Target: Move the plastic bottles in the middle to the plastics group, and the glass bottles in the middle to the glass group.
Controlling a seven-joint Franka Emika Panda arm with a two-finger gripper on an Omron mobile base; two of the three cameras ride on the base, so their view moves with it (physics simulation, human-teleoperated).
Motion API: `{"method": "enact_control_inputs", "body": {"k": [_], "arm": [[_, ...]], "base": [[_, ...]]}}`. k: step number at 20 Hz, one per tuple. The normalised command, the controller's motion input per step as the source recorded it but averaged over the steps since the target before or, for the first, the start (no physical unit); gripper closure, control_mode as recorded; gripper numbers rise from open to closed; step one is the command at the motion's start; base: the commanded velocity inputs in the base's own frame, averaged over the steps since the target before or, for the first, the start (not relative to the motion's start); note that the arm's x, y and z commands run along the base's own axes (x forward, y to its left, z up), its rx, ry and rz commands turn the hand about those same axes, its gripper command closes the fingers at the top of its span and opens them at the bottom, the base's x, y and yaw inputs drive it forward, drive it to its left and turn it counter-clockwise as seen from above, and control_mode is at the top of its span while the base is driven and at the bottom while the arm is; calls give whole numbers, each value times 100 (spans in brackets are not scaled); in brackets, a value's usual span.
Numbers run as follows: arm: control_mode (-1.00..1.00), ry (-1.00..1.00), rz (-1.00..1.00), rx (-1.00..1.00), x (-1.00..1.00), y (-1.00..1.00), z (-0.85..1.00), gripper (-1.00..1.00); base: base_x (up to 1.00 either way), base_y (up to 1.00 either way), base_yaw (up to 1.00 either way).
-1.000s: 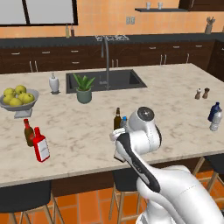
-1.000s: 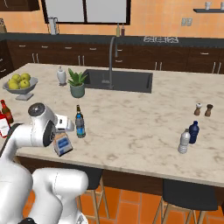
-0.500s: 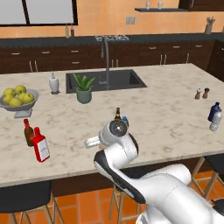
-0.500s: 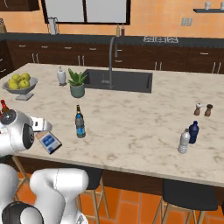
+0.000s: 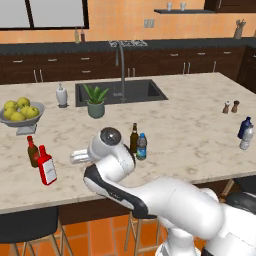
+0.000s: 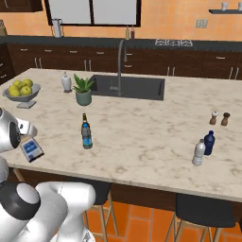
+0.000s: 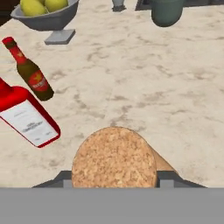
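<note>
End effector around corked bottle

Worktop: pale marble-look stone, veined, polished. Cork stopper: tan, granular, matt, rough. Flat red bottle: glossy red, white paper-like label. Short brown bottle: dark glossy glass look, red neck band. Fruit bowl: grey, metal-like, dull sheen. Water bottle: clear plastic look, blue label. Sink: dark, matt.

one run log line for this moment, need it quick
phase: carrying | gripper: shut on cork-stoppered bottle | heading: glass group, red bottle, short brown bottle | middle: slim brown bottle, water bottle
</note>
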Motion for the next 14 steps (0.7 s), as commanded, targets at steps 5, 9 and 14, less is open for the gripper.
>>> {"method": "enact_control_inputs", "body": {"k": [5, 9, 14], "arm": [[-100, 6, 0, 15, 26, 47, 5, 100], [-100, 0, 0, 9, 40, 37, -2, 100], [-100, 0, 0, 10, 33, 32, -22, 100]], "base": [[0, 0, 0], [0, 0, 0], [0, 0, 0]]}}
